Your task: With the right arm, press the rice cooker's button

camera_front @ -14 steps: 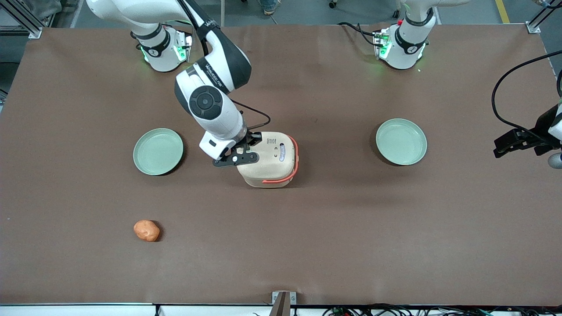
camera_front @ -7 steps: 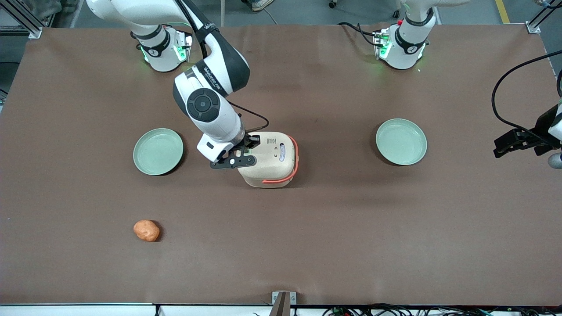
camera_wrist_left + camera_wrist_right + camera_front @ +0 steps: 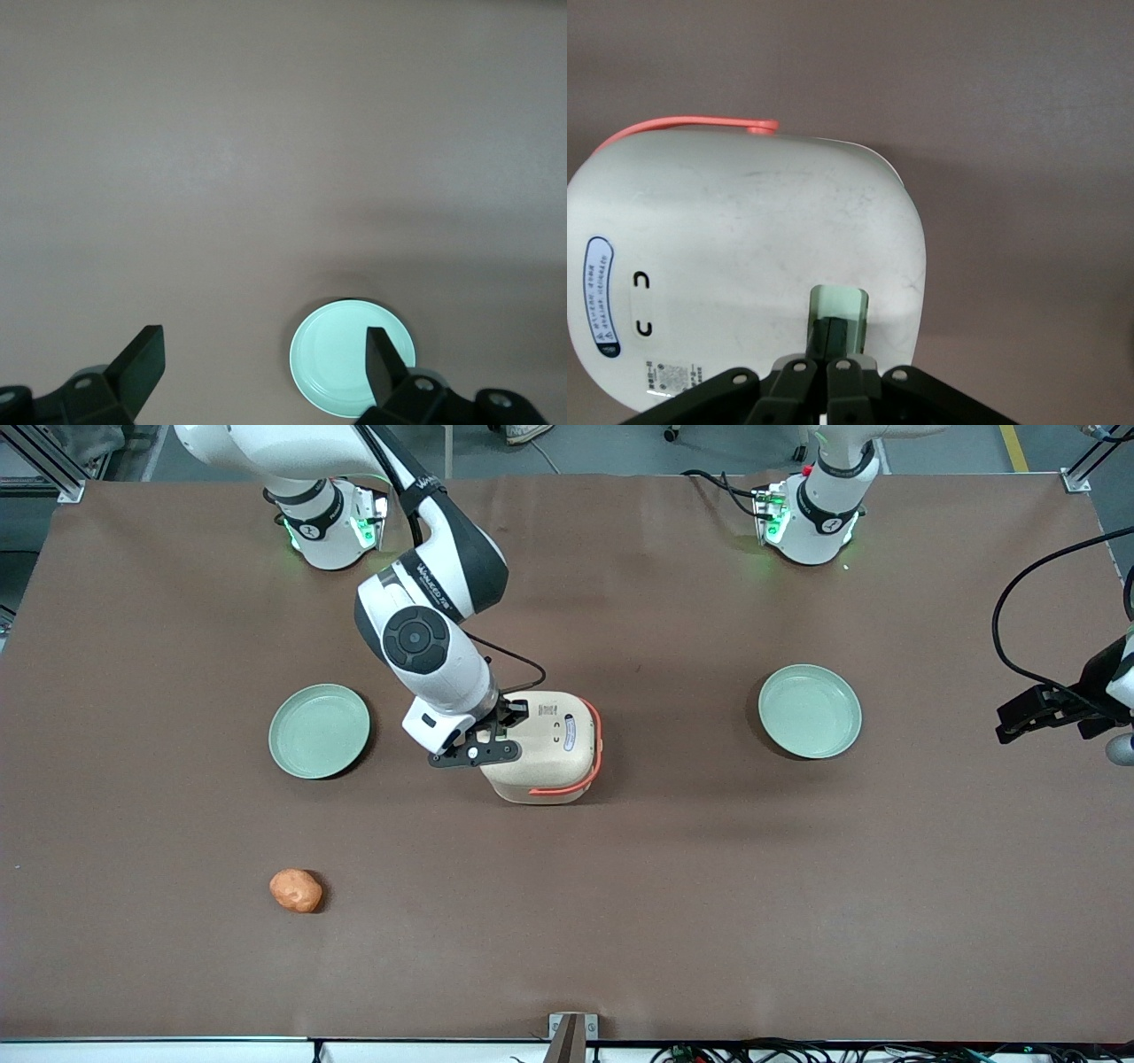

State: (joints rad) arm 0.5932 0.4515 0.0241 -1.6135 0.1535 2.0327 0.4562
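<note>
Rice cooker: the cream-white rice cooker [image 3: 545, 746] stood near the middle of the brown table [image 3: 673, 886], its lid closed and its orange-red handle [image 3: 591, 755] folded down along the edge toward the parked arm's end and the edge nearer the front camera.

Cooker lid: in the right wrist view the lid of the rice cooker [image 3: 735, 257] showed a blue oval label, two small black marks and a pale green button [image 3: 840, 305] near one edge.

Arm: the right arm [image 3: 434, 624] reached down from its base at the table's edge farthest from the front camera, its round black joint cap facing up, to the cooker's side toward the working arm's end.

Gripper: the gripper [image 3: 833, 339] pointed down onto the lid, its two black fingers pressed together with no gap between them, their tips on the pale green button; in the front view the gripper [image 3: 498, 726] sat at the lid's 9 o'clock edge.

Plates: one pale green plate [image 3: 319, 730] lay at the cooker's 9 o'clock, well apart; a second plate [image 3: 810, 710] lay at about 3 o'clock, toward the parked arm's end, also seen in the left wrist view [image 3: 352, 357].

Orange lump: a small orange lump [image 3: 296, 890] lay at about 8 o'clock from the cooker, nearer the front camera than the first plate.
</note>
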